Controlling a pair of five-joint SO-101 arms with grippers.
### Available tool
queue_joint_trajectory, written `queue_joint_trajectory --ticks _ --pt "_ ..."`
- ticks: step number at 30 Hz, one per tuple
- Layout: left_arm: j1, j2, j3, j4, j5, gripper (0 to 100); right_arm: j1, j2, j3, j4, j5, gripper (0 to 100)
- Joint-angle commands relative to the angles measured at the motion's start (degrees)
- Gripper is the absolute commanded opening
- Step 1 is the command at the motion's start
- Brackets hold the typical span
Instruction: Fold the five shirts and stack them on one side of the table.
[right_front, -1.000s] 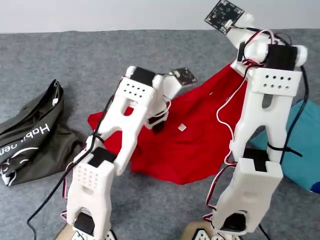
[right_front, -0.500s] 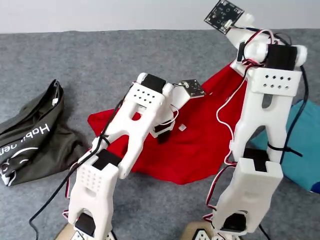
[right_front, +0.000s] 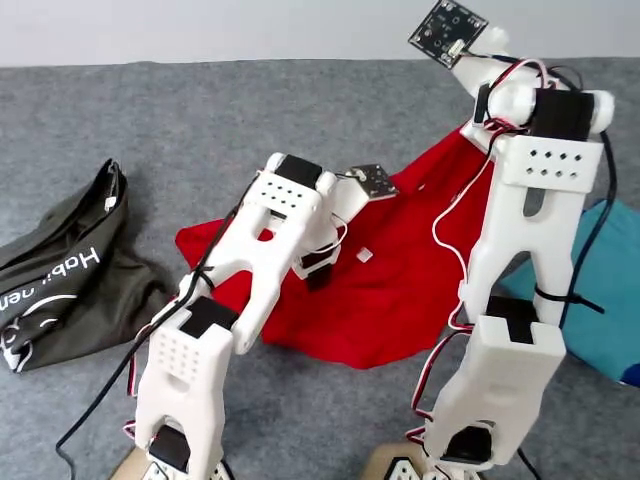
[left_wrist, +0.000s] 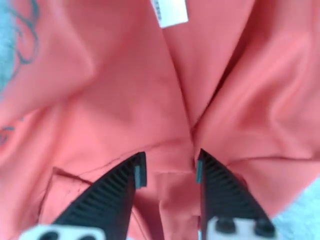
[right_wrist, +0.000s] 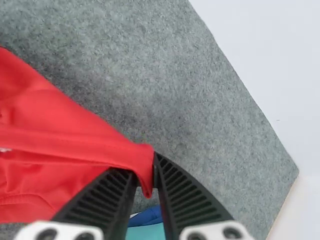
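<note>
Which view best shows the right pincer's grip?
Right wrist view: the right pincer clamps the red shirt by a corner. High view shows that corner raised beside the arm; left wrist view, its folds.

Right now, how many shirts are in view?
3: dark shirt at left, red shirt in the middle, teal shirt at the right edge. Others may be hidden.

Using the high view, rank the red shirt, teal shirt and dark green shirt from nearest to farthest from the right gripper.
1. red shirt: held by the right gripper.
2. teal shirt: right side.
3. dark green shirt: far left.
</note>
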Motion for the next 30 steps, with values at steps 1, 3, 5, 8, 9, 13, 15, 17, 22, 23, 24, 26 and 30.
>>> queue_joint_trajectory --ticks 1,3,5,8,9,13,15,17,22,23,24,26,30 --pt "-0.5 -2.6 1.3 -3.3 0.0 17 0.3 -2.6 -0.6 0.3 0.4 1.0" --pt "-0.5 -2.6 2.8 -4.9 0.0 17 0.4 -2.8 -0.6 0.3 0.4 1.0" --pt "-0.3 -2.6 3.9 -5.8 0.0 17 0.5 -2.8 -0.6 0.3 0.4 1.0" --pt "-0.2 -2.6 4.3 -6.2 0.0 17 0.6 -2.8 -0.6 0.3 0.4 1.0" --pt "-0.3 -2.6 4.3 -6.2 0.0 17 0.6 -2.8 -0.6 0.3 0.4 1.0" --pt "-0.5 -2.6 4.0 -6.4 -0.1 14 0.4 -2.8 -0.6 0.3 0.4 1.0" --pt "-0.6 -2.7 4.3 -7.4 -0.1 11 0.4 -2.8 -0.6 0.3 0.4 1.0" --pt "-0.4 -2.2 4.1 -7.4 -0.1 10 0.3 -2.8 -0.6 0.3 0.4 1.0" --pt "-0.4 1.2 2.7 -6.9 -0.1 6 0.6 -2.8 -0.6 0.3 0.4 1.0" --pt "-0.4 1.6 2.6 -6.9 -0.1 4 0.6 -2.8 -0.6 0.3 0.4 1.0" --pt "-0.3 1.5 2.6 -6.9 -0.1 3 0.7 -2.8 -0.6 0.3 0.4 1.0" --pt "-0.2 1.1 2.6 -6.9 -0.1 2 0.7 -2.8 -0.6 0.3 0.4 1.0" --pt "-0.2 0.3 2.6 -6.9 -0.1 2 0.7 -2.8 -0.6 0.3 0.4 1.0"
